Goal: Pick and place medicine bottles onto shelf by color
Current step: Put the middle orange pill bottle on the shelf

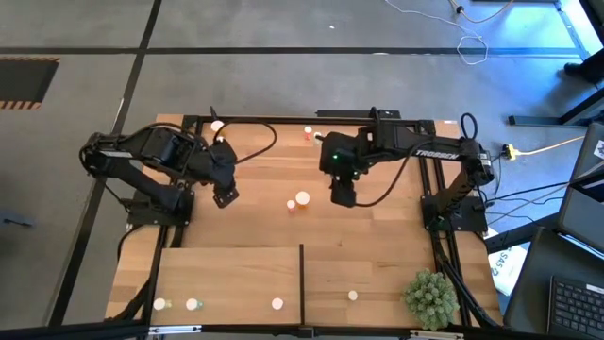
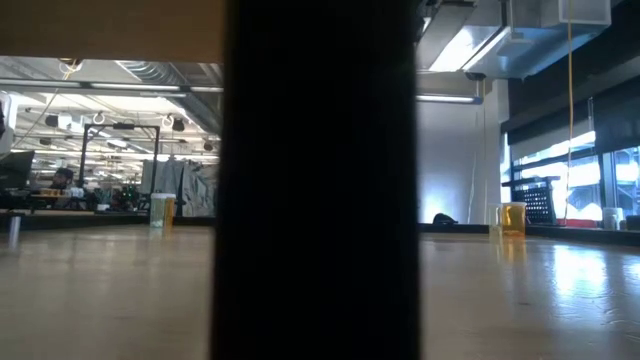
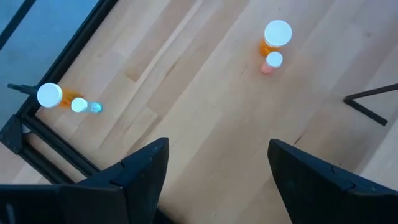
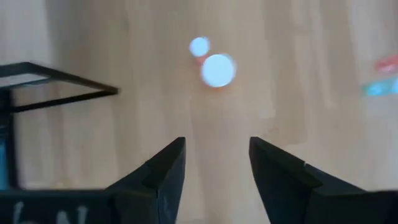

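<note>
Planked wooden worktop [image 1: 377, 236] on a dark frame over grey floor. Contents:

- Pale light-wood shelf board [image 1: 226, 274] with thin dark upright divider [image 1: 301, 283], at the near edge, bearing four small white-capped bottles [image 1: 277, 303].
- Wide orange white-capped bottle [image 1: 302, 198] beside a smaller one [image 1: 291, 204], mid-worktop between the arms.
- Further bottles [image 1: 308, 132] near the far edge.
- Left end effector [image 1: 225, 196]: fingers spread wide, holding nothing, above bare wood.
- Right end effector [image 1: 343, 195]: fingers parted, empty, just beside the central pair.
- Spiky green plant ball [image 1: 431, 297], near right corner.
</note>
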